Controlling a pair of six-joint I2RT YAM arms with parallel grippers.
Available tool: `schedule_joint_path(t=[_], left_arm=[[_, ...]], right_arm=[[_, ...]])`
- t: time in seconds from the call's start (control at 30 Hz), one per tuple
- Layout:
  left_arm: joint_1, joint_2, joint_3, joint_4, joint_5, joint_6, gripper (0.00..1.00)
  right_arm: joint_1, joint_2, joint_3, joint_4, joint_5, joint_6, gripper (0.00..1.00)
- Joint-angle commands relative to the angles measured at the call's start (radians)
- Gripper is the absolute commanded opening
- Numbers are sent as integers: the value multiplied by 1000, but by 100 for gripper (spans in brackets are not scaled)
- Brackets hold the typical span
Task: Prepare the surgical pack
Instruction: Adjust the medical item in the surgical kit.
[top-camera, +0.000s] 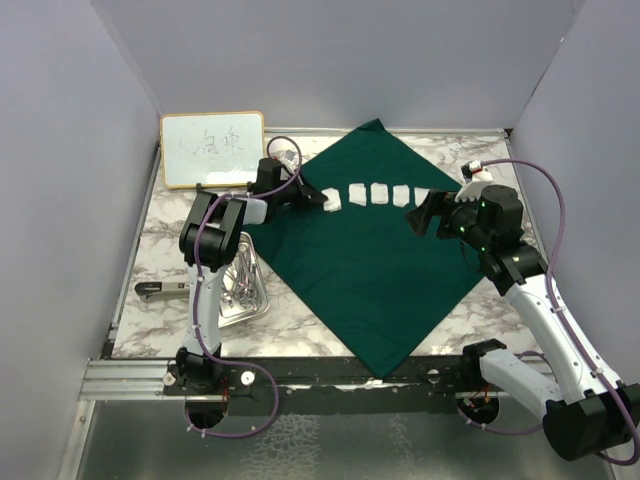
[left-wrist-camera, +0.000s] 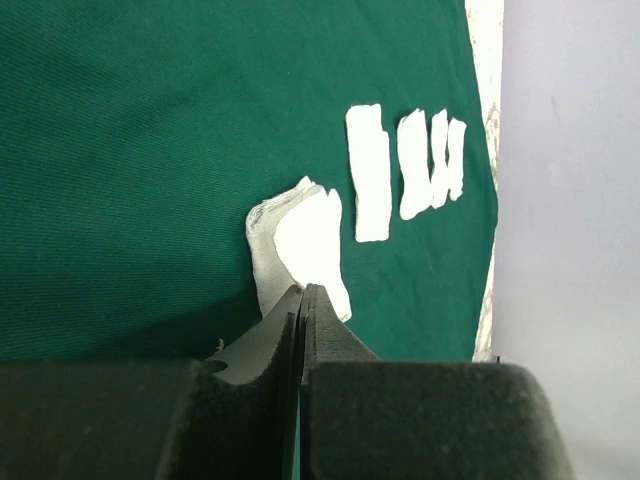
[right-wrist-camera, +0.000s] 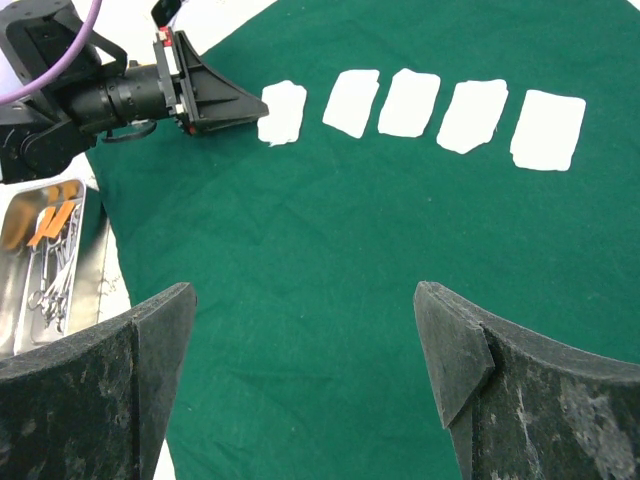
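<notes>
The dark green drape (top-camera: 375, 250) lies spread as a diamond on the table. Several white gauze squares (top-camera: 378, 194) sit in a row across its far half. My left gripper (top-camera: 322, 201) is shut on the near edge of the leftmost gauze square (left-wrist-camera: 300, 240), which rests rumpled on the cloth; the left gripper (left-wrist-camera: 303, 290) has its jaws pressed together. The right gripper (right-wrist-camera: 305, 290) hovers open over bare green cloth, nothing between its fingers, near the right end of the row (top-camera: 422, 197). The steel tray (top-camera: 222, 300) holds silver instruments (right-wrist-camera: 50, 270) left of the drape.
A wood-framed whiteboard (top-camera: 212, 148) leans at the back left. A black tool (top-camera: 160, 290) lies left of the tray. Grey walls enclose the marble table (top-camera: 170, 225) on three sides.
</notes>
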Motion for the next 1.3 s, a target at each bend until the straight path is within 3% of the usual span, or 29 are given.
schedule_joint_path(t=[0.0,0.57,1.27], left_arm=[[1,1,21,-58,-21,41,0],[1,-6,104,-236,-98,163,0],[-14,12,121,-259,-76,144,4]], right_arm=[[-3,-13,-4,3,21,-1,93],[-3,-11,-2,3,19,0,93],[-3,-16,-2,4,19,-2,93]])
